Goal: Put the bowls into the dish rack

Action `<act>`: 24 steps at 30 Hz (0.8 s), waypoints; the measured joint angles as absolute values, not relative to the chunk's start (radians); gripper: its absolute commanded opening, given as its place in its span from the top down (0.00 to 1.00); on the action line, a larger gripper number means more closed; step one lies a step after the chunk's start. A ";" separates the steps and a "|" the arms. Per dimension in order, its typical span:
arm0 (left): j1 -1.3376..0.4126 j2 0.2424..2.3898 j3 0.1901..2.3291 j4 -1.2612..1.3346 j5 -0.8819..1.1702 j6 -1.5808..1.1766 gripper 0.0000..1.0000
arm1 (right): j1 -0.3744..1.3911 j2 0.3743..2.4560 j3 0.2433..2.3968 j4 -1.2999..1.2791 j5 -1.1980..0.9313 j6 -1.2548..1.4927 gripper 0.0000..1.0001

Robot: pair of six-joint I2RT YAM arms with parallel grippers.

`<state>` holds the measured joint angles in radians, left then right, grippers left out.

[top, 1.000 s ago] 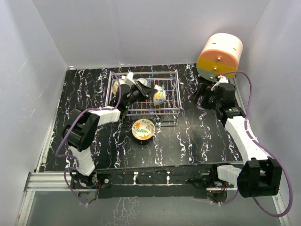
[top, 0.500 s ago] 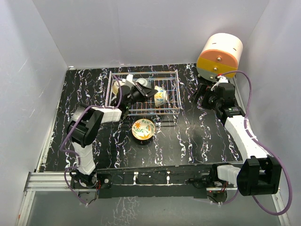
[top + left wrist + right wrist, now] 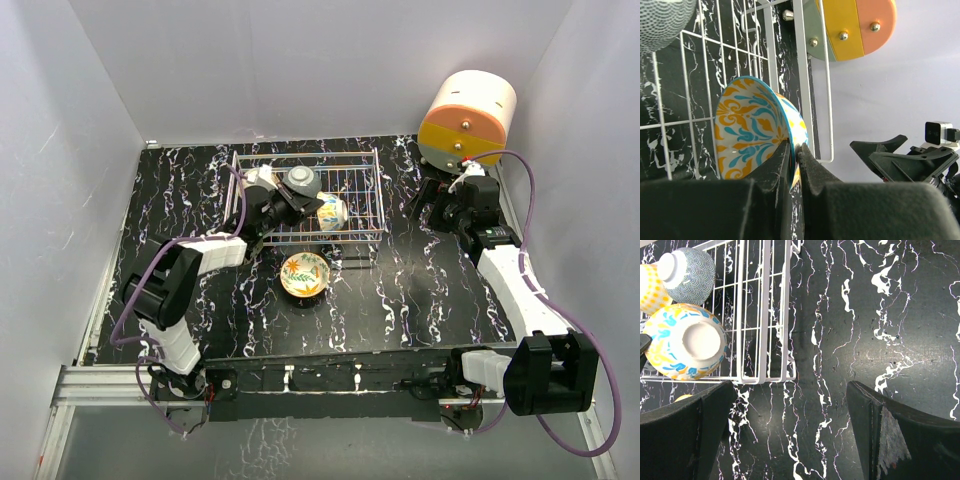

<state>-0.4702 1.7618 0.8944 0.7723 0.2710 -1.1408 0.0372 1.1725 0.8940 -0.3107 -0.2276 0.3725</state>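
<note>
The white wire dish rack (image 3: pixel 376 190) stands at the back middle of the table. My left gripper (image 3: pixel 300 207) is inside it, shut on the rim of the orange-and-blue bowl (image 3: pixel 333 211), which lies tilted on its side by the rack's front right. In the left wrist view the fingers (image 3: pixel 796 155) pinch that rim (image 3: pixel 752 127). A grey patterned bowl (image 3: pixel 300 181) sits in the rack behind it. A yellow dotted bowl (image 3: pixel 649 290) shows at the rack's left. A cream bowl with an orange floral inside (image 3: pixel 305 273) stands upright on the table before the rack. My right gripper (image 3: pixel 430 205) is open and empty.
A round cream-and-orange drum-shaped cabinet (image 3: pixel 467 118) stands at the back right, just behind my right arm. White walls close in the black marbled table (image 3: pixel 420 290). In the right wrist view the rack's corner (image 3: pixel 765 379) shows between the tips of the open fingers.
My left gripper has drawn back toward the near left with the orange-and-blue bowl, lowering it toward the rack's front. The grey bowl behind it has come into view. The right arm has not moved.
</note>
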 measured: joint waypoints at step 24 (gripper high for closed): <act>-0.419 1.677 0.839 0.543 0.112 -1.007 0.58 | 0.037 1.172 0.894 -0.311 -0.235 0.373 0.00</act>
<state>-0.4191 1.6772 0.8394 0.5430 0.1123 -1.0069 0.0372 1.1725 0.8940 -0.3107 -0.2352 0.3729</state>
